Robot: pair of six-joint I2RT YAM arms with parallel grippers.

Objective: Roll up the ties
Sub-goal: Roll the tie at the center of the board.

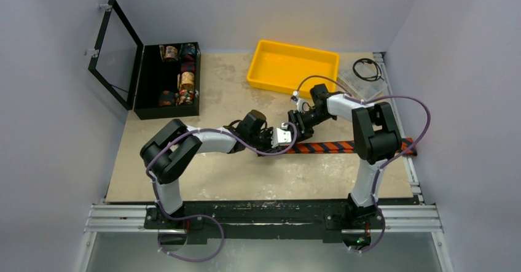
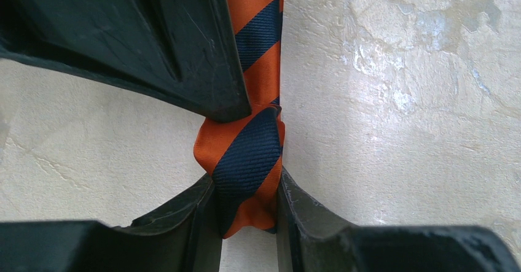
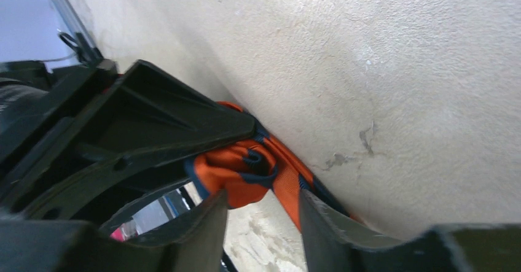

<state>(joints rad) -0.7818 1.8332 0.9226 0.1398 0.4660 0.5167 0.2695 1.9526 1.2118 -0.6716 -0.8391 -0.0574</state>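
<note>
The tie (image 1: 332, 147), striped orange and dark navy, lies flat across the table from the middle to the right edge. Its left end is curled into a small roll (image 2: 249, 155). My left gripper (image 2: 246, 223) is shut on that roll, with a finger pressing on each side; in the top view it (image 1: 284, 138) sits at the tie's left end. My right gripper (image 3: 261, 226) is right against it from the far side, jaws open around the edge of the roll (image 3: 236, 170), with table showing between the fingers. One right finger (image 2: 153, 38) looms over the tie in the left wrist view.
A yellow bin (image 1: 295, 66) stands at the back centre. A black box (image 1: 141, 103) with its lid open holds several patterned fabric rolls at the back left. A clear case with a black cable (image 1: 367, 69) lies at the back right.
</note>
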